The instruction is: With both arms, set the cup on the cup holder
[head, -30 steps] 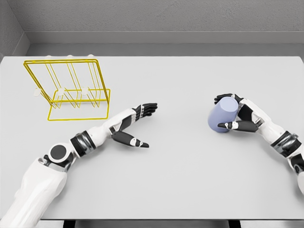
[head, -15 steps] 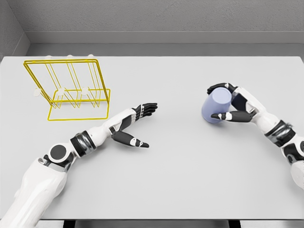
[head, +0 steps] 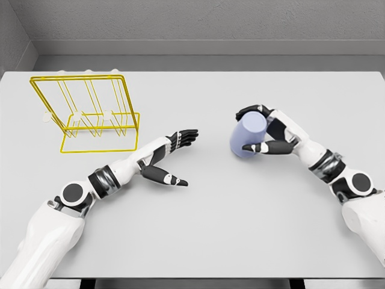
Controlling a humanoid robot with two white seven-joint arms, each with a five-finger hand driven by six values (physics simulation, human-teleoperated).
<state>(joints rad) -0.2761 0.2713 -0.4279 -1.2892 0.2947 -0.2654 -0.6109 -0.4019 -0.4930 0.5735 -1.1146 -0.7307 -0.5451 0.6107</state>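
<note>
Right hand (head: 269, 130) we record clasped around the lilac cup (head: 248, 136), which sits tilted between thumb and fingers. Left hand (head: 170, 158), fingers spread and holding nothing, lies well apart from it.

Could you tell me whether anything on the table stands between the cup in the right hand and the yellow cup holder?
Only the left hand does: it lies open on the table, roughly between the cup, gripped by the right hand, and the yellow cup holder. No other object shows there.
</note>
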